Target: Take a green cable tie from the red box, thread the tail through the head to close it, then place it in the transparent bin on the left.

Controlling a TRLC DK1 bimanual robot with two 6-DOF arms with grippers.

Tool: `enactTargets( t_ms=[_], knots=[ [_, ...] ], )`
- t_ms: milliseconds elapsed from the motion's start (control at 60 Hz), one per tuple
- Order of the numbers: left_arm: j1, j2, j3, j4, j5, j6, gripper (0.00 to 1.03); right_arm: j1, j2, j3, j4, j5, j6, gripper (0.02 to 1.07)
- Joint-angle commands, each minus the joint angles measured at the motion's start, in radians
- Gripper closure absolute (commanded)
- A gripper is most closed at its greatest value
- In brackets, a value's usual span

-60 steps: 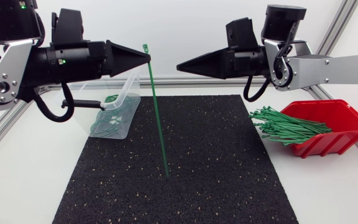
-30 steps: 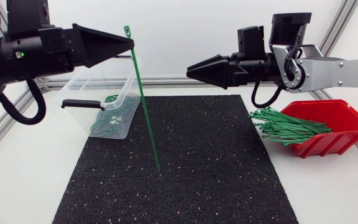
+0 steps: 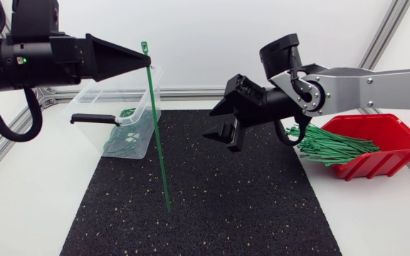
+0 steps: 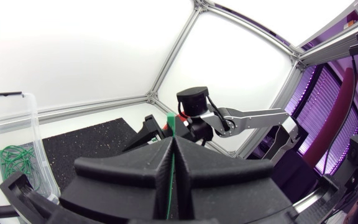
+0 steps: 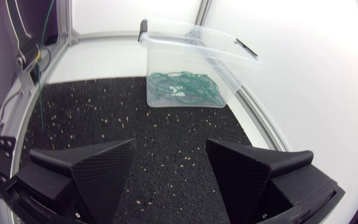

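pinching a green cable tie (image 3: 156,133): left end effector (image 3: 148,62); right end effector (image 5: 171,143) spread wide

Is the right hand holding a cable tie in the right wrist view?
No, the right hand is open and empty, and only the black mat shows in the gap.

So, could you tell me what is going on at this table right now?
The left arm has its jaws shut on a green cable tie near its head, with the straight tail hanging down toward the black mat; it is not yet threaded. The right arm is over the mat beside it, jaws open and empty. Spare ties lie in the red box, and looped ties already sit in the transparent bin.
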Motion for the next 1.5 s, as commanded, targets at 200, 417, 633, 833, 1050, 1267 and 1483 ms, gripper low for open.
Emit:
enactTargets(
  t_ms=[200, 417, 633, 833, 1050, 1267, 1483],
  knots=[
    [0.037, 0.047, 0.065, -0.056, 0.019, 0.066, 1.00, 0.122, -0.129, -0.088, -0.074, 0.276, -0.089, 0.06],
    [0.075, 0.061, 0.078, -0.068, 0.054, 0.069, 1.00, 0.251, -0.180, -0.201, 0.119, 0.704, -0.007, 0.06],
    [0.075, 0.103, 0.138, -0.142, 0.062, 0.098, 1.00, 0.360, -0.213, -0.333, 0.343, 0.896, -0.166, 0.07],
    [0.081, 0.195, 0.223, -0.221, 0.076, 0.104, 1.00, 0.431, -0.215, -0.346, 0.386, 0.985, -0.272, 0.07],
    [0.075, 0.270, 0.301, -0.353, 0.100, 0.163, 1.00, 0.512, -0.247, -0.428, 0.564, 1.027, -0.481, 0.07],
    [0.038, 0.463, 0.511, -0.629, 0.102, 0.339, 1.00, 0.561, -0.258, -0.438, 0.539, 1.031, -0.553, 0.07],
    [0.003, 0.589, 0.658, -0.728, 0.105, 0.397, 1.00, 0.595, -0.218, -0.465, 0.668, 1.063, -0.652, 0.07]
  ],
)
